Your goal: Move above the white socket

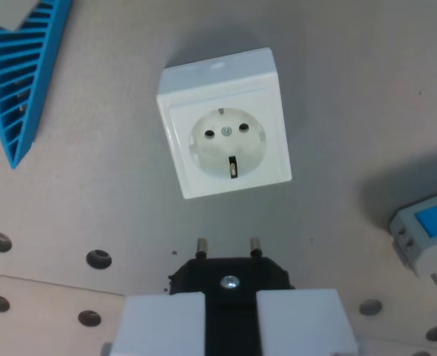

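Observation:
The white socket (224, 123) lies face up on the grey table, in the upper middle of the wrist view, with its round recess and two pin holes showing. At the bottom centre my gripper (228, 315) is shut on a black plug (230, 277), held between two white fingers (162, 322). The plug's two metal pins point toward the socket and end a short way below its lower edge in the picture.
A blue ribbed part (21, 70) lies at the upper left. A grey and blue block (429, 231) sits at the right edge. Several round holes (98, 258) dot the table surface along the bottom.

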You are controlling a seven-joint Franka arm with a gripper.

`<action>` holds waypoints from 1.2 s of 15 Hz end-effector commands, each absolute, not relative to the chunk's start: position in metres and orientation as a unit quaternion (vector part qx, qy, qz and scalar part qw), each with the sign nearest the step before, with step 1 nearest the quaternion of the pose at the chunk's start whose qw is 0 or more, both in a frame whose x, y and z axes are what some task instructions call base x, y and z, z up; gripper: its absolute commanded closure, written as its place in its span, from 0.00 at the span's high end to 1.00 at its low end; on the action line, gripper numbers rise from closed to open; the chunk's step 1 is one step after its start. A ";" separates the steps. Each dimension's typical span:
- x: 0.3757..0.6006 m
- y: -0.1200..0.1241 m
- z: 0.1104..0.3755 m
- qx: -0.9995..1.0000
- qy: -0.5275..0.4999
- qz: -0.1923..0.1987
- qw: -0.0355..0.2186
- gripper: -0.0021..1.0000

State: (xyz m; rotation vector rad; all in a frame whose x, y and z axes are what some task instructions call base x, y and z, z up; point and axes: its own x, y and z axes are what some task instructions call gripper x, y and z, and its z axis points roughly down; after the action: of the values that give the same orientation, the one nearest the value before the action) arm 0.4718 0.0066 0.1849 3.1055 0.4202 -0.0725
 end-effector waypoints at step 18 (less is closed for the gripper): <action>0.467 0.001 0.118 0.977 0.212 0.030 -0.012 0.00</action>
State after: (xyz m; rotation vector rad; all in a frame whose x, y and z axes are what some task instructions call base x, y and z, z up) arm 0.4721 0.0050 0.1229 3.0776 0.5920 -0.0816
